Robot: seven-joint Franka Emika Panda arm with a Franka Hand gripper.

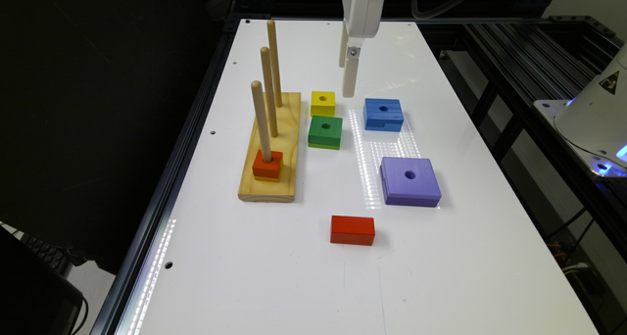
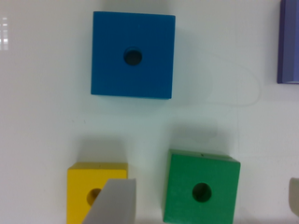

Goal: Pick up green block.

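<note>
White glossy tabletop [image 1: 274, 276] with light glare stripes, dark metal frame rails [image 1: 514, 70] along the exterior view's right. Black backdrop [image 1: 98, 105] on the exterior view's left; keyboard [image 1: 44, 256] and cables low there.

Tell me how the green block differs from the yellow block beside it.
The green block is dark green with a thin lime layer along its bottom; the yellow block is one yellow all over. The green block is slightly larger. The green block lies nearer the red block on the peg; the yellow one lies farther back. Both are square, lie flat and have a round centre hole.
</note>
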